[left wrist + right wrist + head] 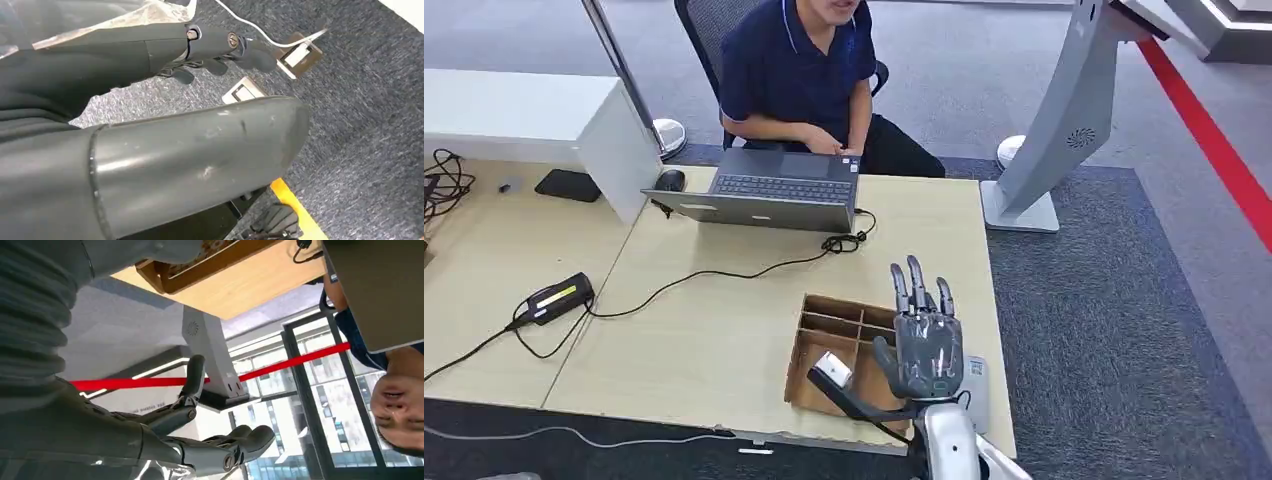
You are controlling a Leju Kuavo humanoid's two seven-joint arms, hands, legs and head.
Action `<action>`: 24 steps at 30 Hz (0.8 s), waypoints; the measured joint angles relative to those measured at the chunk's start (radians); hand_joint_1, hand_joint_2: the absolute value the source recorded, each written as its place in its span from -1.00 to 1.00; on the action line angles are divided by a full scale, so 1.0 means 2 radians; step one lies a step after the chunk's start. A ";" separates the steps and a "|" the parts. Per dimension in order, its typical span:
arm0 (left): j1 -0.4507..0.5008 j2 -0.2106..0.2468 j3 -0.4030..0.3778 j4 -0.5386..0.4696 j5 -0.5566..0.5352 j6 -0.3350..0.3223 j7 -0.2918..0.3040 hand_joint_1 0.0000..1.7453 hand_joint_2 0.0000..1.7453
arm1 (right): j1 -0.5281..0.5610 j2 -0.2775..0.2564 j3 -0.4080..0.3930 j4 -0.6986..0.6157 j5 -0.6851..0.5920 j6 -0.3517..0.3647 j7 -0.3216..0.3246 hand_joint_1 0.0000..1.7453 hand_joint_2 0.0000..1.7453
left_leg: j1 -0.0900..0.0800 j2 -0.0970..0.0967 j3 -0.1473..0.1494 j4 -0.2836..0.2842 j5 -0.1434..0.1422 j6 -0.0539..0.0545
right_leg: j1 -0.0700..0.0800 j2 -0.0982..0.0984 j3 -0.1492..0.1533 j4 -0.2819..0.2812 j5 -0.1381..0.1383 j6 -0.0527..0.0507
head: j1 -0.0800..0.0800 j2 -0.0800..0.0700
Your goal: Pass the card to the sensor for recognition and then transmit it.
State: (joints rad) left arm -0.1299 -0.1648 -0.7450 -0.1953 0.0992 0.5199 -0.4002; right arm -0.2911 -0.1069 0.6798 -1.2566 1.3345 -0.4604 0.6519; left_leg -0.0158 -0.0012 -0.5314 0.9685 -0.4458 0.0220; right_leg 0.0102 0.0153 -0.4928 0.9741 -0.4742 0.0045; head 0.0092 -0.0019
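Note:
My right wrist's white camera (832, 371), on a black arm (864, 407), hangs over the near-left compartment of an open, divided cardboard box (824, 318) on the table's front right. My right hand (924, 345) stands raised over the box's right side, palm away, fingers straight up and apart, holding nothing; the camera's arm runs left from the wrist. A small flat grey device (976, 384) with a printed code lies just right of the hand, near the table edge. The right wrist view shows the same hand (200, 440) outstretched and empty. My left hand (215, 45) hangs over grey carpet, empty.
A person (799, 70) sits behind an open laptop (764, 195) at the far side of the wooden table (714, 330). A black power adapter (559, 297) and cables cross the left. A white pedestal (1054, 130) stands on the carpet, right. Floor sockets (300, 52) lie below my left hand.

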 joint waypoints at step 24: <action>-0.005 0.002 -0.015 0.000 0.000 0.005 0.000 -1.00 -1.00 | -0.025 0.023 0.027 0.034 -0.028 -0.020 0.000 -1.00 1.00 | 0.000 0.000 0.000 0.000 0.000 0.000 | 0.000 0.000 0.000 0.000 0.000 0.000 | 0.000 0.000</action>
State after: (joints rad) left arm -0.1392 -0.1602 -0.7759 -0.1957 0.0999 0.5291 -0.4005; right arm -0.3401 -0.0611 0.7332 -1.1891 1.2791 -0.4997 0.6519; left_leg -0.0157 -0.0012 -0.5313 0.9685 -0.4457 0.0220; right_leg 0.0102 0.0153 -0.4929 0.9742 -0.4742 0.0046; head 0.0092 -0.0019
